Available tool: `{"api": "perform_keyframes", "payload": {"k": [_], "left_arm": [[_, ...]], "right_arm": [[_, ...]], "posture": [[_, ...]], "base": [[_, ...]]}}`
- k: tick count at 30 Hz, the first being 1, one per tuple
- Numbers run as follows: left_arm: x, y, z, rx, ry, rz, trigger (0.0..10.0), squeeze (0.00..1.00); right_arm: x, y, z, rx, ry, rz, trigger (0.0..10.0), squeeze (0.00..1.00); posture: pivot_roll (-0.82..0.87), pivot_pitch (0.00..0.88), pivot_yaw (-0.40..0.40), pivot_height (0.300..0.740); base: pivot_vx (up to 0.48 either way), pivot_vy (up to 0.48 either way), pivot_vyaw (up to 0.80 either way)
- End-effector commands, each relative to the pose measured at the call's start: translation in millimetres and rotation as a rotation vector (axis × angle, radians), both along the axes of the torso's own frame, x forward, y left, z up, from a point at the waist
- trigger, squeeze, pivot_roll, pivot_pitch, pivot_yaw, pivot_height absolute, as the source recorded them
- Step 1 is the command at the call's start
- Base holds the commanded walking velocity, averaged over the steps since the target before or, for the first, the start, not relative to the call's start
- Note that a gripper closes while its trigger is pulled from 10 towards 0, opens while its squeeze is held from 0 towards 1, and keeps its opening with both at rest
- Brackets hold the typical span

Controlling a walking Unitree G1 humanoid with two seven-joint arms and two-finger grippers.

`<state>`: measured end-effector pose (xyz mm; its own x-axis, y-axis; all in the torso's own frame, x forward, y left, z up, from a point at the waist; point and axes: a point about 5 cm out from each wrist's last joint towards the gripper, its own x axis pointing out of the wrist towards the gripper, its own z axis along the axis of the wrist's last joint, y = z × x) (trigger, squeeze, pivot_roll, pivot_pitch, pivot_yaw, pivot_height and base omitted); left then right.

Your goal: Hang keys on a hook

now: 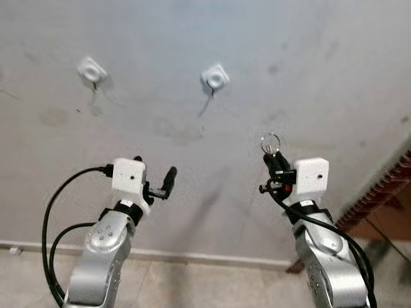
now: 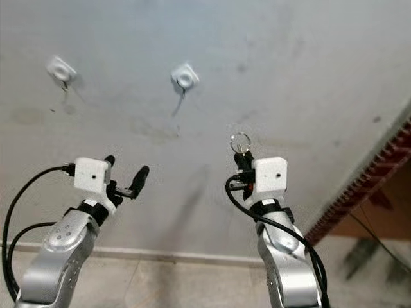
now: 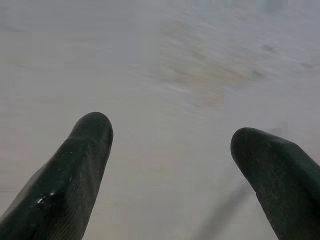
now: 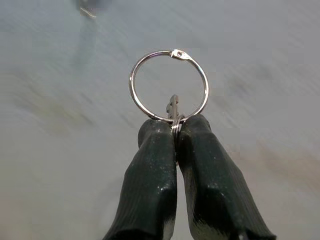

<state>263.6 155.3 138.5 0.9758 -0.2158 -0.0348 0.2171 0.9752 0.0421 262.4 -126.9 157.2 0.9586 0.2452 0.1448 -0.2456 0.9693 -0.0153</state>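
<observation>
Keys [image 4: 172, 107] are sitting pinched between the fingertips of my right hand [image 1: 275, 159], with the silver ring [image 1: 270, 142] standing up clear above my fingers and open to the wall. I am holding them raised in front of the grey wall [image 1: 308, 70], below and to the right of the nearer hook [image 1: 214, 78]; the ring is well apart from it and not yet touching anything. A second hook [image 1: 90, 69] is sitting further to my left, also bare. So the picking up is done, I judge, and the hanging is all still ahead: I am needing to carry the ring up and leftward, then slip it over the hook and let go. My left hand [image 1: 154, 173] is hovering wide and holding nothing, pointed at the wall.
</observation>
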Motion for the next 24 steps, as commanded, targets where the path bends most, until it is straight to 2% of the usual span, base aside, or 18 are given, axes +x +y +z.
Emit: {"api": "perform_keyframes", "payload": {"k": [1,7,12,24], "left_arm": [[-3.3,8.2,1,0.013,0.009,0.019,10.0,0.0],[-8.6,15.9,1,0.033,0.019,0.044,10.0,0.0],[-12.0,18.3,5,0.044,0.009,0.048,10.0,0.0],[-20.6,23.0,1,0.094,0.019,0.049,10.0,0.0]], "right_arm": [[-3.5,3.5,1,-0.013,-0.004,0.028,10.0,0.0],[-5.9,-0.3,-4,-0.021,0.012,0.018,10.0,0.0],[-6.0,2.7,-4,-0.02,0.012,0.024,10.0,0.0],[4.7,29.5,5,0.011,-0.03,0.11,10.0,0.0]], "posture": [[0.18,0.037,-0.066,0.74],[0.2,0.036,-0.063,0.74],[0.22,0.037,-0.06,0.74],[0.25,0.037,-0.057,0.74]], "base": [[0.0,0.0,0.0],[0.08,0.0,0.0],[0.265,0.0,0.0],[0.0,0.0,0.0]]}}
